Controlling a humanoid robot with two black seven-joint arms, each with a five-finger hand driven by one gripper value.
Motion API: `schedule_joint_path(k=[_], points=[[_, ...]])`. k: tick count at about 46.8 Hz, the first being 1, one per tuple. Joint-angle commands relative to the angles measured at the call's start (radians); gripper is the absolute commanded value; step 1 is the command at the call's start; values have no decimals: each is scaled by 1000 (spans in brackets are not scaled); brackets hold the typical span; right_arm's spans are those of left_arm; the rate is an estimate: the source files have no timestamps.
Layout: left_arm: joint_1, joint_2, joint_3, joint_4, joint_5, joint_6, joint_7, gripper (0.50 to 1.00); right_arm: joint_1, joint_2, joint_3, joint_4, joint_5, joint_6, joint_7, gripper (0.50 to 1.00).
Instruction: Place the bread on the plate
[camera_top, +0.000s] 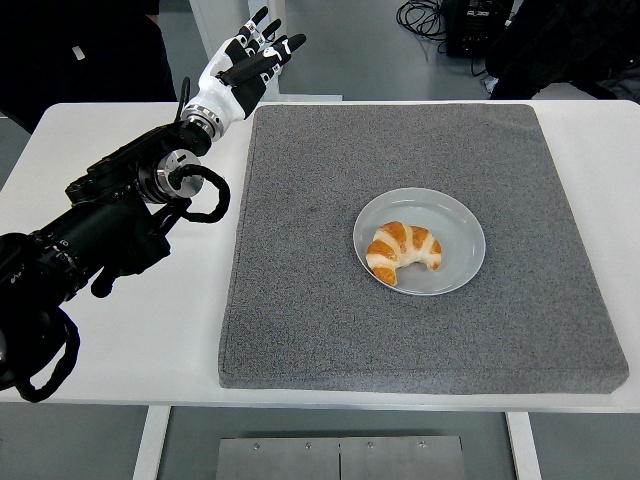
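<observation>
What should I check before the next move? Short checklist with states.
1. Croissant on the plate: ok, it lies inside the rim.
2. Plate seated on the grey mat: ok, flat and well in from the edges.
3. Left hand empty: ok, fingers spread, holding nothing.
4. Left hand clear of the plate: ok, raised over the mat's far left corner.
5. Right arm position: cannot tell, it is out of view.
6. Table's far edge free of people: cannot tell, dark shapes at the top.

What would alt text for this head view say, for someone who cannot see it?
A croissant lies on a pale plate on a grey mat covering a white table. The robot's left hand, fingers spread and empty, is raised at the mat's far left corner.
</observation>
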Motion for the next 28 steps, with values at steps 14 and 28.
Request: schedule_joint_path(k=[14, 28], points=[[8, 0, 3, 3, 10, 8, -2, 996, 18, 0, -2, -8, -2, 2, 0, 1000], [14, 0, 4, 5, 11, 16, 2, 996, 12, 0, -43, -12, -11, -8, -2, 1000]])
